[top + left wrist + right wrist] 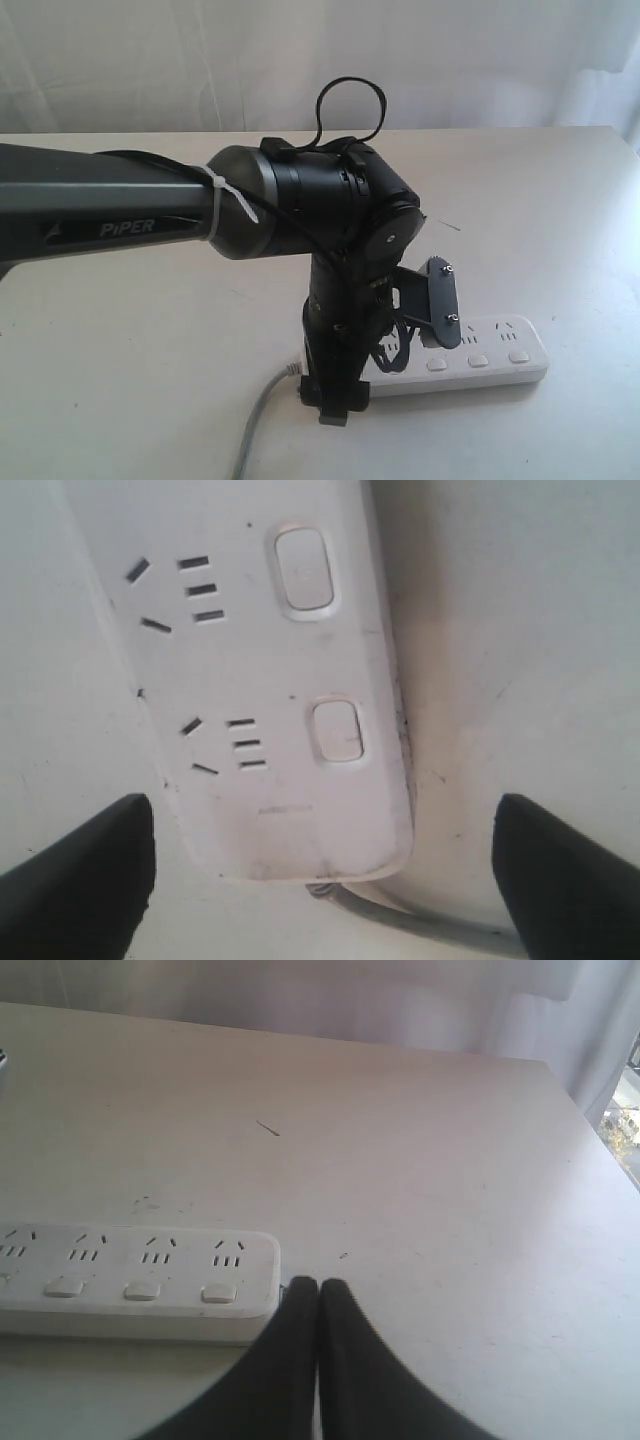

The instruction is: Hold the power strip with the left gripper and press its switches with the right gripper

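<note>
Okay, power strip (500,342) lies flat on the white bench (120,380), right of centre and toward the near side, running left to right. It is a long white plastic bar with rounded corners. Socket groups run along the far side, each with five slots, two of them slanted. The switches (478,360), small white rounded-square buttons, sit in a row along the near edge, one under each group. Three switches show in the exterior view; the rest of the strip is hidden under the left arm (110,215). The grey cord (255,420) leaves the left end and trails toward the near edge. The left wrist view shows dark specks and scuffs around the cord end. The left gripper (320,810) points down over that cord end, fingers (90,870) released and spread wide, one on each side of the strip with a gap showing on both sides, grasping nothing. The right gripper (318,1290) has its two black fingers clenched together, empty, tips well above the bench and away from the strip. A pale curtain (200,60) hangs behind the bench.
</note>
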Controlling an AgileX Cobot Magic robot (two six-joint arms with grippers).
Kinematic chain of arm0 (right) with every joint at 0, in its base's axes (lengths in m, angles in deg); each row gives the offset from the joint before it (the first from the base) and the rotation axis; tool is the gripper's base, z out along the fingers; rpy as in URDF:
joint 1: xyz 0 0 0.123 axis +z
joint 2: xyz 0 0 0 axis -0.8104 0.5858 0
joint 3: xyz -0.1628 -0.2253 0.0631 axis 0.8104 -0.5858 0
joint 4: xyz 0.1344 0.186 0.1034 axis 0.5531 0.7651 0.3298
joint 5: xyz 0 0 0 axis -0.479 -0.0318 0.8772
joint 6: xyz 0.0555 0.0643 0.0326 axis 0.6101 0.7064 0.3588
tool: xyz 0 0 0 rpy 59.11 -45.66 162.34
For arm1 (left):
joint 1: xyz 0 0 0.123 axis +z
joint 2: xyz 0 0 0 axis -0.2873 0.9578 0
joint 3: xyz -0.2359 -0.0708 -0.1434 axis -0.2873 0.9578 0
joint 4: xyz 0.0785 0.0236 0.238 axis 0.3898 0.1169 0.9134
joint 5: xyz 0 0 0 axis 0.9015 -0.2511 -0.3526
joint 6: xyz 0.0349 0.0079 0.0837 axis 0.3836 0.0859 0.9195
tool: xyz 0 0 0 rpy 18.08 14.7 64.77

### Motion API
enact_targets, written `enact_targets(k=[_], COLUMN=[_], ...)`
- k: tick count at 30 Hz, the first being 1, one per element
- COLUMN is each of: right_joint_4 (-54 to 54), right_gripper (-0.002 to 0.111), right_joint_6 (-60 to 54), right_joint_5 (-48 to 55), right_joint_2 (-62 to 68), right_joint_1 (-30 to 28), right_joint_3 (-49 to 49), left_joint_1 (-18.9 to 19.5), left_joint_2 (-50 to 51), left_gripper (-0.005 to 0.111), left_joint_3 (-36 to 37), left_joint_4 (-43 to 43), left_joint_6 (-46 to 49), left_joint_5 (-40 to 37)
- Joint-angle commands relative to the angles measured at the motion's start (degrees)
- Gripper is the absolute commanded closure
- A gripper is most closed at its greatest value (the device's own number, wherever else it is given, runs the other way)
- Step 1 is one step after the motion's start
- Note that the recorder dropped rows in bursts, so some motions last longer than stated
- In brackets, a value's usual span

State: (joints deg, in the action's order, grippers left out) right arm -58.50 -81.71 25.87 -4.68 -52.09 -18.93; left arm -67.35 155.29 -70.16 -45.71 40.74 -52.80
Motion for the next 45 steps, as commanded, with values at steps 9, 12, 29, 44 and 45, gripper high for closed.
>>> enact_targets(k=[9,12,29,44,45], right_joint_4=[-0.19,-0.19,-0.19,-0.19,-0.19], right_gripper=[0.108,0.108,0.108,0.108,0.108], right_joint_6=[-0.02,-0.02,-0.02,-0.02,-0.02], right_joint_5=[-0.5,-0.5,-0.5,-0.5,-0.5], right_joint_2=[-0.32,-0.32,-0.32,-0.32,-0.32], right_joint_1=[0.19,0.19,0.19,0.19,0.19], right_joint_3=[-0.32,-0.32,-0.32,-0.32,-0.32], left_joint_1=[-0.29,-0.29,-0.29,0.28,0.28], left_joint_2=[-0.15,-0.15,0.09,0.3,0.46], left_gripper=[0.016,0.013,0.002,0.002,0.002], left_joint_3=[-0.2,-0.2,-0.2,-0.2,-0.2], left_joint_4=[-0.41,-1.45,-2.49,-0.68,-0.68], left_joint_6=[-1.37,-1.37,-1.39,-2.98,-2.98], left_joint_5=[-1.22,-1.32,0.43,4.78,4.92])
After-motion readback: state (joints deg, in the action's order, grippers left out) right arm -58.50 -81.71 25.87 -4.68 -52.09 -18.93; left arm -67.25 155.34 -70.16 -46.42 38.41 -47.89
